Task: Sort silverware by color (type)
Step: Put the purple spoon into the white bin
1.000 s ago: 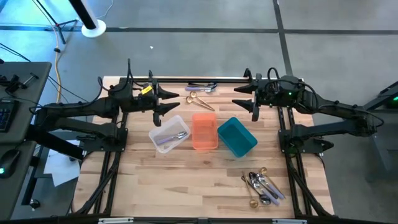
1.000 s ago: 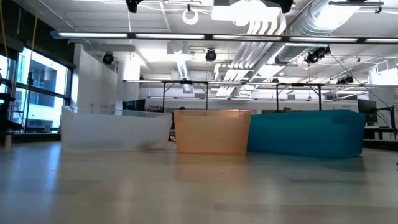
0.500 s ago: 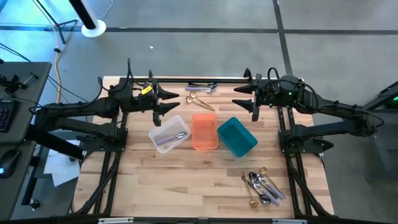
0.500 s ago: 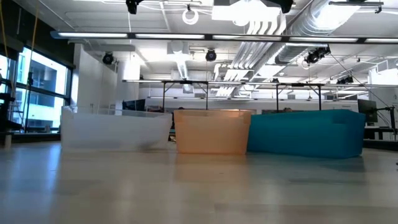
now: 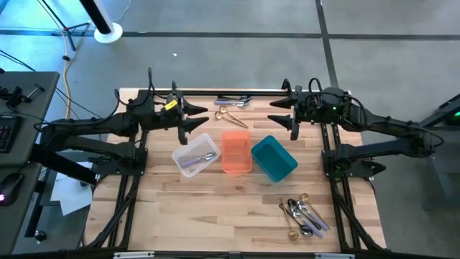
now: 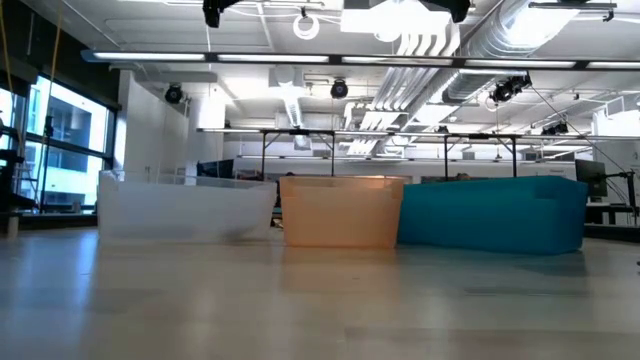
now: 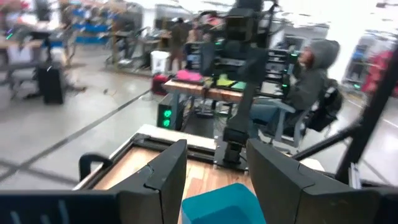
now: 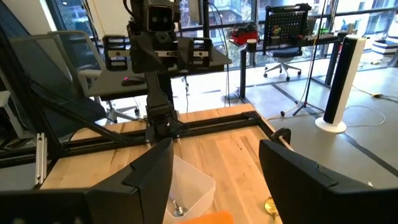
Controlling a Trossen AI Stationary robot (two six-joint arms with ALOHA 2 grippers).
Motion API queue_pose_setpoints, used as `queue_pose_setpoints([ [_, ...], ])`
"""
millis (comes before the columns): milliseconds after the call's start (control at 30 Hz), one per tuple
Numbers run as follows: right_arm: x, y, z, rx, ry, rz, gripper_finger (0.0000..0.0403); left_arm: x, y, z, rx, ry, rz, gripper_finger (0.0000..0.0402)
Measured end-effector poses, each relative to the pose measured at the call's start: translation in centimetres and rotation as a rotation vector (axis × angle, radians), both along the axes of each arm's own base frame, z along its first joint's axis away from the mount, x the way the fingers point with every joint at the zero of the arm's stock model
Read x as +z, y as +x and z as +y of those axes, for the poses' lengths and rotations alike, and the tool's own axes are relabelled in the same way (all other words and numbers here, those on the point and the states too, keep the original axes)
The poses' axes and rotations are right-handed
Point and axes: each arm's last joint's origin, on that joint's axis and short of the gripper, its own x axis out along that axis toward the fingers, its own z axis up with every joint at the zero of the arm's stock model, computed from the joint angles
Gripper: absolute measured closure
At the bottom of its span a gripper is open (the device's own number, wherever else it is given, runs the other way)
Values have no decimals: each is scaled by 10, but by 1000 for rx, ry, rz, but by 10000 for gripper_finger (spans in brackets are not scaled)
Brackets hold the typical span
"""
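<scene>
Two dark robot arms hang raised over a wooden surface (image 5: 215,208), facing each other across its far half. The left gripper (image 5: 195,119) has its fingers spread apart with nothing between them, and the right gripper (image 5: 282,114) mirrors it, also spread wide and empty.

Between the two grippers and a little nearer the front stand three bins in a row. The clear bin (image 5: 185,152) sits just below the left gripper and holds a couple of silver pieces (image 5: 198,158). The orange bin (image 5: 236,151) is in the middle, midway between the grippers. The teal bin (image 5: 274,158) sits just below the right gripper, turned at an angle.

A small group of loose silverware (image 5: 231,109), gold and darker pieces, lies between the two grippers near the far rail. A larger pile of silverware (image 5: 303,214), silver with some gold, lies well apart from the right gripper, towards the front edge on that arm's side.

Beyond the surface, in the left wrist view, a person in a grey hooded top (image 7: 309,74) sits at a desk.
</scene>
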Motion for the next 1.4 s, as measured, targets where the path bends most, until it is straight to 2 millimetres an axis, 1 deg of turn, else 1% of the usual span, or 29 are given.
queue_pose_setpoints([
  [167,-5,8,-2,-2,22,24,180,-13,16,10,87,-71,74,243],
  [300,-11,16,-4,-6,57,51,180,-18,34,29,127,-133,254,243],
  [467,-15,21,-5,-6,62,71,180,-26,56,63,187,-180,508,243],
  [567,-16,21,-5,-7,63,72,180,-30,67,87,220,-211,601,243],
  [700,-16,21,-6,-24,60,72,180,-42,83,121,246,-230,713,243],
  [867,-16,21,-6,-30,59,72,180,-65,106,156,270,-269,837,243],
  [1100,-16,21,-6,-39,118,62,180,-108,133,197,239,-353,960,243],
  [1233,-16,21,-6,-40,126,61,180,-134,139,218,253,-390,1019,243],
  [1333,-16,21,-6,-55,175,52,180,-149,139,232,260,-401,1046,243],
  [1400,-16,21,-6,-74,207,45,180,-159,135,239,261,-408,1070,243],
])
